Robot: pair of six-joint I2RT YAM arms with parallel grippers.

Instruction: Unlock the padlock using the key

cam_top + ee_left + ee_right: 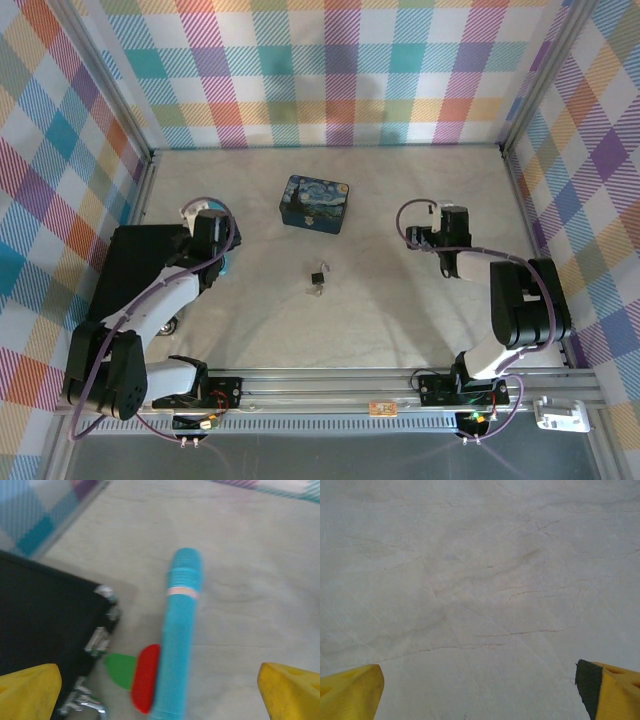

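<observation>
Left fingers (27,692) are spread wide open and grip nothing, hovering well above the tabletop (260,580); this wrist view is a bit blurred. In the gap btwn them, running away from the cam, lies a teal cylinder (177,630) w/ a ribbed far end and a pale band just below it. A red piece (146,677) touches its near left side, w/ a green piece (121,670) just left of that. Further left, by the left-hand finger, is a black case (45,615) w/ shiny metal fittings along its edge. Right fingers (350,692) are also wide open, holding nothing, above bare veined tabletop. In the top view the padlock (315,276) sits on the tabletop approx midway btwn the two sets of fingers. It is well apart from both, off to the right of the left fingers and to the left of the right ones. The key (317,291) lies just beside the padlock on its near side; too small to tell if they touch. A dark-blue painted tin (315,203) stands beyond the padlock, near it but apart, also btwn the two sets of fingers.
</observation>
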